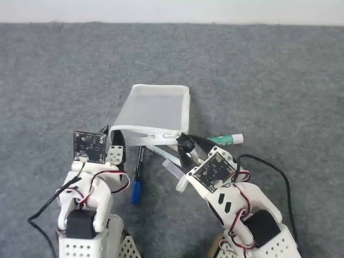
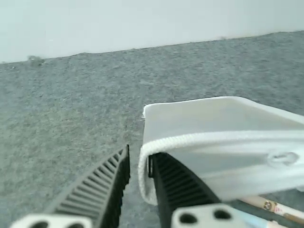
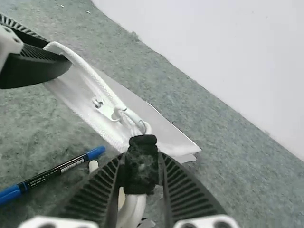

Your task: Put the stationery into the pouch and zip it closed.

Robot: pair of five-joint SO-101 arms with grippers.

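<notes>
Stationery not yet in the pouch: nearest the arm bases, a blue pen (image 1: 137, 177) lies lengthwise on the grey surface (image 1: 269, 70) between the two arms. A couple of pale pens (image 1: 167, 156) lie partly under the pouch's near edge. A green-capped marker (image 1: 228, 140) pokes out just beside the right arm.

Next out, the left claw (image 2: 140, 154) is clenched on the near left end of the pouch (image 1: 156, 107), pinching its corded zip edge. The right claw (image 3: 141, 160) is clamped on a small black tab (image 3: 141, 171) that sits at the zip's white ring (image 3: 138, 124). This is probably the pull, though that is not certain.

The pouch is white and translucent. Its near edge is held up off the surface between the claws, and its body slopes away to rest on the surface beyond. Whether the mouth is open cannot be told.

Judgement: the step in hand is working the zip, most likely opening it, since the pens are outside.
- The left claw should act as a fixed anchor, so the zip line stays taut and straight.
- The right claw should draw the tab along that line, not upward or off to the side.
- The pull should be slow, because the tab is small and could slip free.
- The raised edge should stay clear of the pens beneath, so they are not dragged.
</notes>
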